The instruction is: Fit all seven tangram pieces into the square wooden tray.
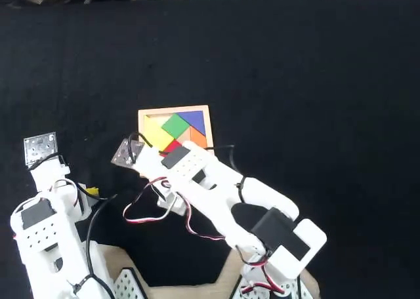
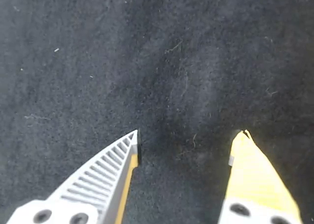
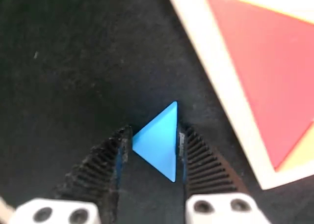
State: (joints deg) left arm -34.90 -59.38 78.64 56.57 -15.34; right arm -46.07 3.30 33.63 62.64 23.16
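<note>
The square wooden tray (image 1: 174, 108) lies mid-table and holds a yellow piece (image 1: 155, 132), a green piece (image 1: 174, 125), a dark blue piece (image 1: 193, 119), a red piece (image 1: 172, 145) and an orange piece (image 1: 197, 137). My right gripper (image 1: 126, 156) is just in front of the tray's near edge. In the right wrist view it (image 3: 154, 135) is shut on a small light blue triangle (image 3: 159, 143) that lies on the cloth just outside the tray rim (image 3: 216, 81), beside the red piece (image 3: 265, 71). My left gripper (image 2: 189, 133) is open over bare cloth, far left of the tray (image 1: 41, 149).
Black cloth (image 1: 295, 69) covers the table, with wide free room behind and to the right of the tray. The right arm's body (image 1: 223, 194) crosses the space in front of the tray. Loose cables (image 1: 147, 214) hang between the two arms.
</note>
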